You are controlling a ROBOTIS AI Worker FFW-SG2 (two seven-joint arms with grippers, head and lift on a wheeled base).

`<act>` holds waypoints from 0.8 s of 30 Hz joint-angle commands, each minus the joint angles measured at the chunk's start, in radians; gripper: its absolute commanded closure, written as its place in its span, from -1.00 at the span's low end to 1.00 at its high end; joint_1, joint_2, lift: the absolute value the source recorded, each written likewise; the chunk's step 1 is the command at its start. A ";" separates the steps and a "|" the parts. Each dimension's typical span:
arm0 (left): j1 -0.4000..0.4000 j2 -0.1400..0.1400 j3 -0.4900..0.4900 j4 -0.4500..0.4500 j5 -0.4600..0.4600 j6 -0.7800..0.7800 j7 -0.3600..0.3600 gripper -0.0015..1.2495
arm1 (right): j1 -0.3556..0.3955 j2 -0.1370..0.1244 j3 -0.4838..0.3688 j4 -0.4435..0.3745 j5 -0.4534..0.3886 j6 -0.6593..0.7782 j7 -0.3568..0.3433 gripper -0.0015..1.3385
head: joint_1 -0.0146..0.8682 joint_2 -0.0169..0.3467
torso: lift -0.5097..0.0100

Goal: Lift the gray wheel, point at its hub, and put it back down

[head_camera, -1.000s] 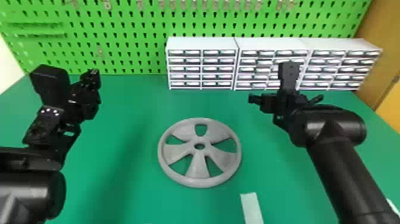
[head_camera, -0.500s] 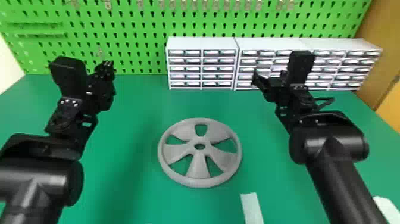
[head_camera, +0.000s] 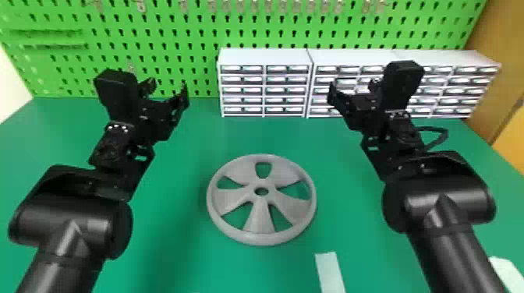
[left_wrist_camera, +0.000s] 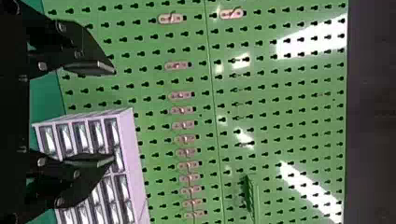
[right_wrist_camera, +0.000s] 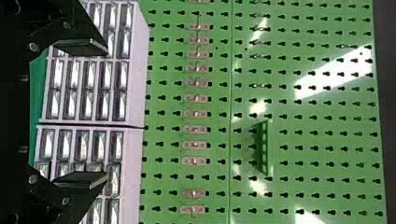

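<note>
"Two grippers, and neither had hold of anything?"

"Neither. The left gripper (head_camera: 167, 89) had its fingers (left_wrist_camera: 93, 68) spread with nothing between them, and the right gripper (head_camera: 353, 87) was open wider and just as empty"

"And the wheel (head_camera: 259, 222)?"

"Flat on the tabletop (head_camera: 175, 253), well in from the back edge and roughly midway between the side edges. The hub (head_camera: 261, 198) faced up. I'd say it was laid centrally so both arms could get at its rim, one from each side, and face up so the hub was easy to point out"

"Why the drawers (head_camera: 265, 58) where they were?"

"Along the back edge, toward the back right corner, under the pegboard (head_camera: 195, 39). Probably to leave the middle for work"

"How were the arms posed?"

"The left arm (head_camera: 70, 218) came up from the near left and leaned inward, the right arm (head_camera: 444, 210) mirrored it from the near right. Both grippers pointed forward, toward the back edge, beyond the wheel on either side. That looked like a ready pose to me, with the lift not begun"

"So what did the next move need?"

"Both grippers brought back and down to opposite sides of the rim, evenly, or the wheel might have tipped or slid"
</note>
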 commanded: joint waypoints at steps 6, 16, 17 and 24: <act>-0.031 0.000 -0.025 0.021 0.014 -0.014 -0.015 -0.96 | 0.033 -0.004 0.014 -0.039 -0.002 -0.014 0.000 -0.60 | 0.60 -0.65 | 0.62; -0.045 -0.026 -0.008 0.061 0.015 -0.046 -0.035 -0.96 | 0.042 -0.004 0.017 -0.028 0.027 -0.053 0.000 -0.78 | 0.60 -0.65 | 0.62; -0.047 -0.029 -0.003 0.066 0.017 -0.046 -0.043 -0.96 | 0.044 -0.004 0.016 -0.027 0.027 -0.053 0.000 -0.78 | 0.60 -0.65 | 0.62; -0.047 -0.040 0.018 0.092 0.020 -0.052 -0.086 -0.96 | 0.047 -0.004 0.004 -0.013 0.040 -0.059 0.000 -0.88 | 0.60 -0.65 | 0.62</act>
